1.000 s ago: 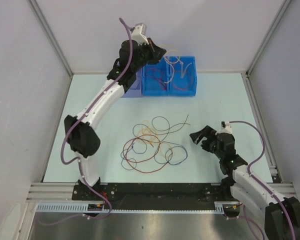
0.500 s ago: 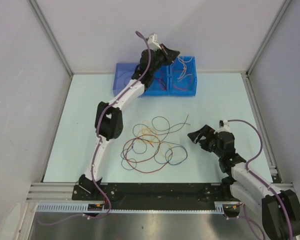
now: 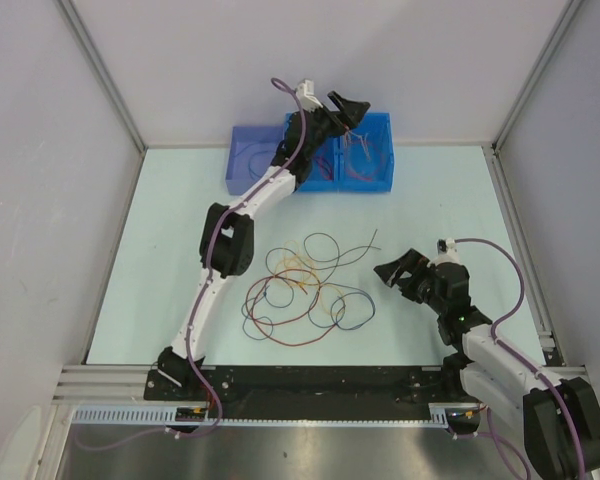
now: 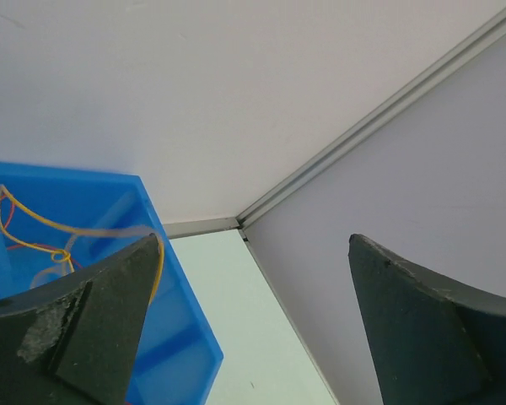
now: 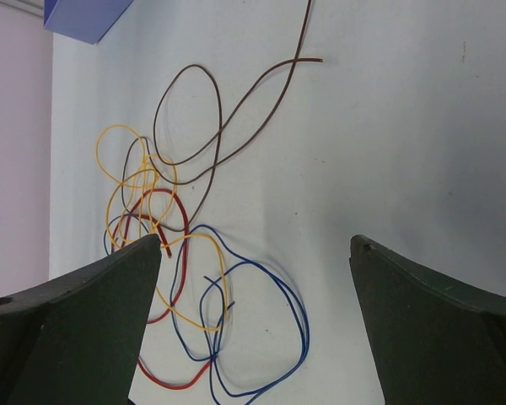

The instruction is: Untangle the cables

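- Cables (image 3: 305,290) tangled in loose loops on table (image 3: 180,200), centre of top view; further strands lie in blue bin (image 3: 365,186), upper centre
- left gripper (image 3: 348,108) over that bin; jaws wide apart, empty
- right gripper (image 3: 398,270) right of tangle, not touching; jaws spread, empty

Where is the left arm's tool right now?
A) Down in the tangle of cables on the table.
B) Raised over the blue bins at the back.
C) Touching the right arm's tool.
B: the left tool hangs open over the blue bins, well apart from the tangled cables mid-table.
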### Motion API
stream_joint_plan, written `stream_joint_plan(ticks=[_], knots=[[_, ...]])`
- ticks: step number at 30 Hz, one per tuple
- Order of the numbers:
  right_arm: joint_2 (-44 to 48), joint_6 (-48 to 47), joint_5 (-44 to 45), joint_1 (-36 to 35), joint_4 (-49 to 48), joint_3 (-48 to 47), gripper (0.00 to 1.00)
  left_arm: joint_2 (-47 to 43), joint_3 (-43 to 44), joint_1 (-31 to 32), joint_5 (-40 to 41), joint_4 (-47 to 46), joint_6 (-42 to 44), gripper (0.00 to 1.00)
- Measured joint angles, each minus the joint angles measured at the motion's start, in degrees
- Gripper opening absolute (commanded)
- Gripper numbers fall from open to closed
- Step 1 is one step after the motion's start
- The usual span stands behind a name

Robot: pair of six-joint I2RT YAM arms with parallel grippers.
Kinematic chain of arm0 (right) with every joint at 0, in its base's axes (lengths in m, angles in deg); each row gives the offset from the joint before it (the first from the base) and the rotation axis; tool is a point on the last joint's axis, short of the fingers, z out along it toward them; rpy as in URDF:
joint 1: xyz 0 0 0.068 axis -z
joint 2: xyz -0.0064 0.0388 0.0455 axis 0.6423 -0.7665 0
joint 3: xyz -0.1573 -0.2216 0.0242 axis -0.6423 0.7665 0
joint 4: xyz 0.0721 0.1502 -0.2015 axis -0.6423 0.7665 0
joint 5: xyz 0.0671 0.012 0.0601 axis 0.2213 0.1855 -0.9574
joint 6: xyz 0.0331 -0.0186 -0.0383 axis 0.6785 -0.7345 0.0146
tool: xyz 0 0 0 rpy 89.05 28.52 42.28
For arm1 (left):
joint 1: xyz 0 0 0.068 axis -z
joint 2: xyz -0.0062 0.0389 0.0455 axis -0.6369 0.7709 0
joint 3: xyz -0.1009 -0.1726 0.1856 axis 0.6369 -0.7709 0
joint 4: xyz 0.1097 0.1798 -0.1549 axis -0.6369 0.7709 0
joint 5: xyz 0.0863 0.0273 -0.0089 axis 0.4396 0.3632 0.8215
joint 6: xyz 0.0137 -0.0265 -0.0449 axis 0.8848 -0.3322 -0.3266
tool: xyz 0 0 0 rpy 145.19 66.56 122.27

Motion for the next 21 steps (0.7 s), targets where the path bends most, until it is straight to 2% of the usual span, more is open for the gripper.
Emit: stream_joint_plan(ticks=[11,18,21], knots=[[-0.04,-0.02,0.00,0.00,-0.28,0.00,0.98,-1.42,0.31,1.16,0.96,4.17,5.62,1.00],[-0.50,0.00,0.00,0.00,-0.31,0.00,0.98,-8.07,-0.07,3.37,0.81,9.35,12.98,1.00],[-0.63,0.00,0.02,0.00,-0.31,0.00,0.98,-13.42,-3.34,4.09,0.63,11.87,15.41,1.00]])
